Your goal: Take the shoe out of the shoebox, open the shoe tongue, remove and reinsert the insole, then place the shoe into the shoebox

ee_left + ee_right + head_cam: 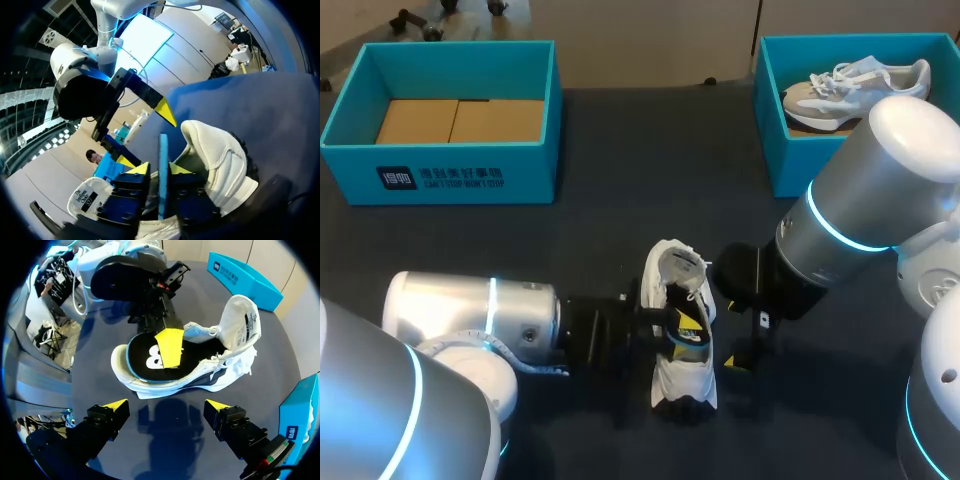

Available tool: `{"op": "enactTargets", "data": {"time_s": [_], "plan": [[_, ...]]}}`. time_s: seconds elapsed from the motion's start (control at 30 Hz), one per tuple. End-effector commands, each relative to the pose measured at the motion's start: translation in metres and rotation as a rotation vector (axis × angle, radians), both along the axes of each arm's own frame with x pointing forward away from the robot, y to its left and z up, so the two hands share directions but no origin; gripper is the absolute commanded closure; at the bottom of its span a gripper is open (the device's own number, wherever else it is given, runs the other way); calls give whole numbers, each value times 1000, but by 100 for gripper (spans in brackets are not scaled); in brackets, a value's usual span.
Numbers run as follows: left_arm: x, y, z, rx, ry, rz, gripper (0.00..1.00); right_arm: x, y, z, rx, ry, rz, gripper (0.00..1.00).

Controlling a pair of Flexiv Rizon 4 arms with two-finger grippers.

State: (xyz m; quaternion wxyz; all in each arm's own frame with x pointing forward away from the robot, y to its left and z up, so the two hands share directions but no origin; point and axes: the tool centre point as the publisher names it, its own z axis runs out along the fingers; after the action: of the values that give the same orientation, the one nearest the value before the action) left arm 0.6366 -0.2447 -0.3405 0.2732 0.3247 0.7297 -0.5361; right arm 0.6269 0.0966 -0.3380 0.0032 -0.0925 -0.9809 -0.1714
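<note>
1. Left gripper [160, 169] is slightly open around the insole [145, 362]. In the left wrist view both yellow tips stand on either side of the thin blue edge, with a gap. Pinching it edge-on from there would make sense to me, since a floppy insole slides easier when it's held stiff along its length.
2. The insole sits half in, half out, with its heel end riding up over the collar of the white sneaker [670, 375]. Can't tell from this alone whether it's coming out or going back in, so I'd call it the remove/reinsert step either way.
3. The sneaker is out on the dark table [600, 230], between the two grippers and well apart from both teal boxes.
4. The tongue [242, 322] is flipped up and forward toward the toe. That's why the opening is wide enough for the insole to pass.
5. Right gripper [165, 407] is spread wide with nothing in it, hanging just beside the sneaker. My guess is it's parked there to steady the sneaker if it starts sliding.
6. The left shoebox [460, 175] shows only its cardboard floor, so it's probably where this one ends up. The right shoebox [775, 150] holds a second sneaker [850, 90].
7. Risk: the sneaker isn't pinned down, so pushing on the insole could shove the whole thing along.
</note>
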Motion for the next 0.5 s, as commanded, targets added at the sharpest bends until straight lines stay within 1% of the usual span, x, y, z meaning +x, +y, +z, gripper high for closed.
{"op": "enactTargets", "data": {"time_s": [0.03, 0.27, 0.37, 0.4, 0.43, 0.5], "plan": [[-10, 15, 9, 3, 20, 4, 58, -1, 0, -1, -1, -3, -1, 0], [-19, 21, 18, 6, 40, -11, 62, -1, 0, -1, -1, -3, -1, 0], [-21, 20, 18, 14, 34, -18, 89, -1, 0, -1, -1, -3, -1, 0], [-21, 19, 18, 15, 34, -18, 95, -1, 0, -1, -1, -3, -1, 0], [-20, 17, 17, 22, 29, -19, 100, -1, 0, -1, -1, -3, -1, 0], [-19, 14, 15, 27, 25, -19, 100, -1, 0, -1, -1, -3, -1, 0]]}}
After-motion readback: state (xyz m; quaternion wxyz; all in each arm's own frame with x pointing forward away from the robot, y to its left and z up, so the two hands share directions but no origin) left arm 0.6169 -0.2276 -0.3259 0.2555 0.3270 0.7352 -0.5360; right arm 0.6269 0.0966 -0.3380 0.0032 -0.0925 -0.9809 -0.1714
